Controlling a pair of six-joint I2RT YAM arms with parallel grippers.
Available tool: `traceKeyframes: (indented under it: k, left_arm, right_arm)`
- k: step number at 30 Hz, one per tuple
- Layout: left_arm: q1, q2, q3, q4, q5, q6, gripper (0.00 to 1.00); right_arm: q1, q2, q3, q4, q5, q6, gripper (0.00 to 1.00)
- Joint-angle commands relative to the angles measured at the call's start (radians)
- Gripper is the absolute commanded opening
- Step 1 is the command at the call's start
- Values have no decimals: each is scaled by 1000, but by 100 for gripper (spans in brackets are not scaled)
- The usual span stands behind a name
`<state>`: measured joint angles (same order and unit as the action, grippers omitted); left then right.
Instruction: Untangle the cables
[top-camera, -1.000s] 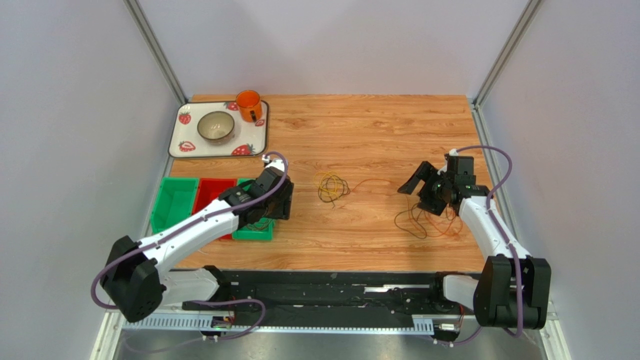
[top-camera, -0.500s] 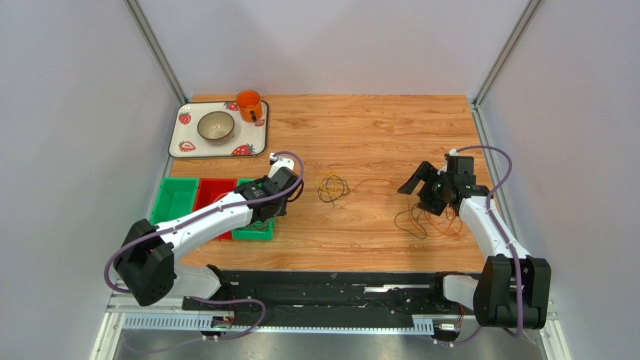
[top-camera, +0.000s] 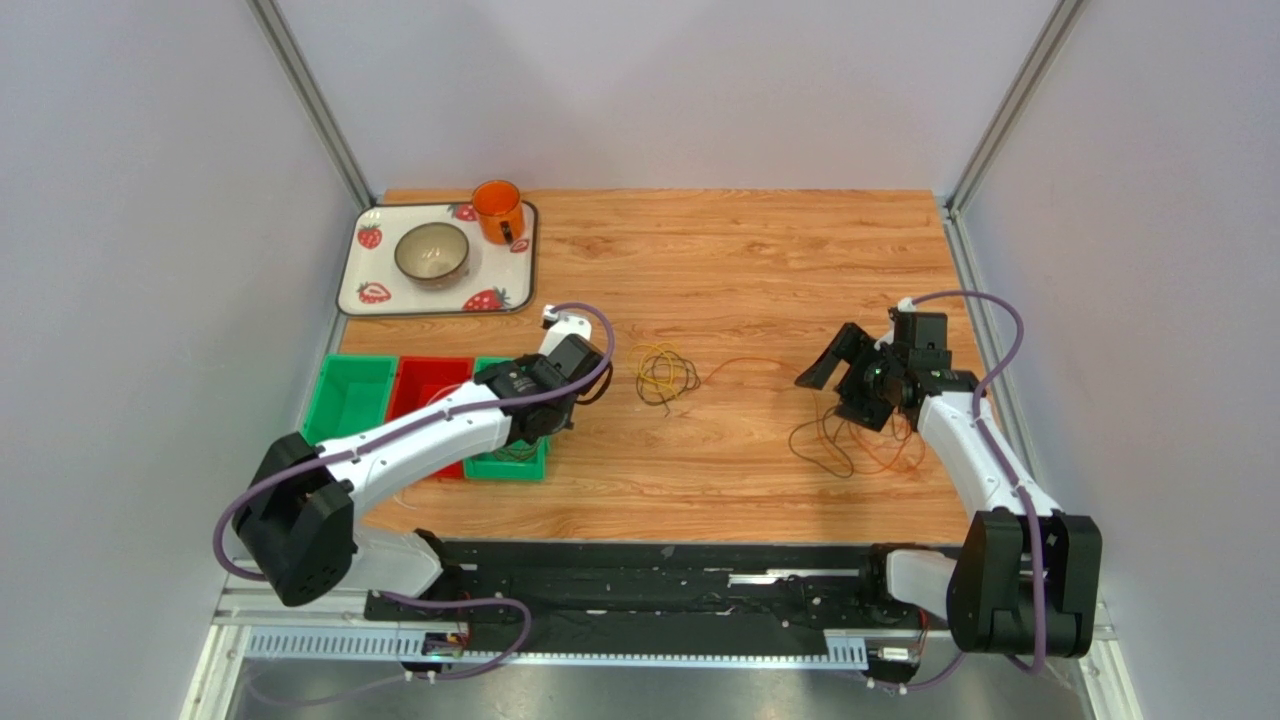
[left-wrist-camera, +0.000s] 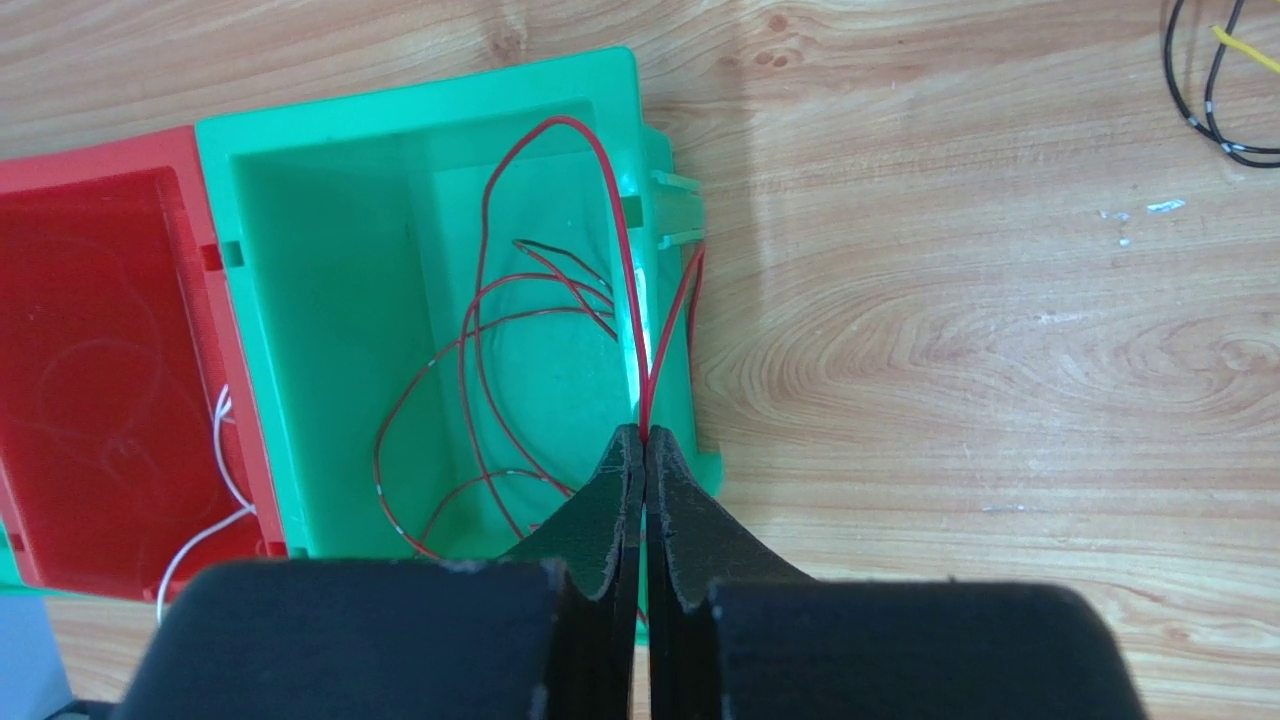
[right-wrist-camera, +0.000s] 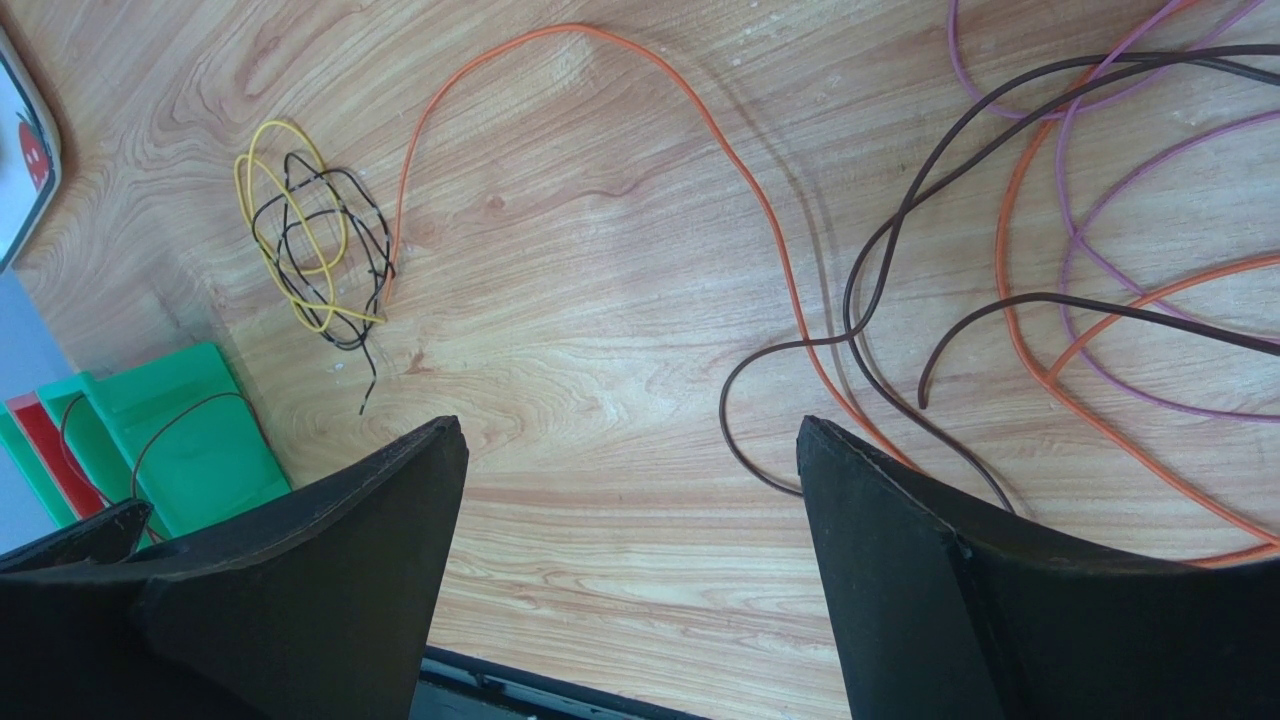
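Here, the left gripper (left-wrist-camera: 643, 450) is seen at the lower centre of its wrist view, its jaws pressed together on a red cable (left-wrist-camera: 621, 240) at the right wall of a green bin (left-wrist-camera: 301, 195). The rest of that cable is looped inside the bin, and one strand is draped over the wall. A red bin (left-wrist-camera: 90, 300) is set against the green one at the left edge of the frame, and a white cable (left-wrist-camera: 229, 450) is seen in it.

In the right wrist view the right gripper (right-wrist-camera: 631, 428) is held spread wide above the table (right-wrist-camera: 601, 300), with nothing between its fingers. An orange cable (right-wrist-camera: 736, 158) is arched across the upper centre. At the right of the frame it is crossed by a brown cable (right-wrist-camera: 932, 168) and a purple cable (right-wrist-camera: 1070, 210) in tangled loops. At the upper left a yellow cable (right-wrist-camera: 244, 188) and a black cable (right-wrist-camera: 376, 240) are wound into one small coil, which is reached by the orange cable's end.

In the top view a tray (top-camera: 361, 293) printed with strawberries is found at the upper left, with a bowl (top-camera: 431, 252) and an orange mug (top-camera: 498, 210) on it.
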<state>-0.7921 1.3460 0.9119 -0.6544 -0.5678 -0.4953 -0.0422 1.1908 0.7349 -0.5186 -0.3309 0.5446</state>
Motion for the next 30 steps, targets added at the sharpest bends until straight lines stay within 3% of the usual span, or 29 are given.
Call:
traceKeyframes:
  k: [1,8,17,24,30]
  left_arm:
    - [-4,2,41,-17,-43,-5,0]
    - [16,-93,117,-198,-243,-84,0]
    - [87,-65,139,-424,-359,-308,0]
    - [90,-91,84,-246,-247,-165,0]
    - [90,2,51,-136,-129,-143,0]
  right_arm:
    - [5,0,15,9,1,-17,86]
    - [5,-3,21,3,0,-21,86]
    - [5,-22,31,-12,-10,-23,86]
    - [5,-26,20,-11,-10,-23,86]
    - [5,-25,8,2,-16,-12,86]
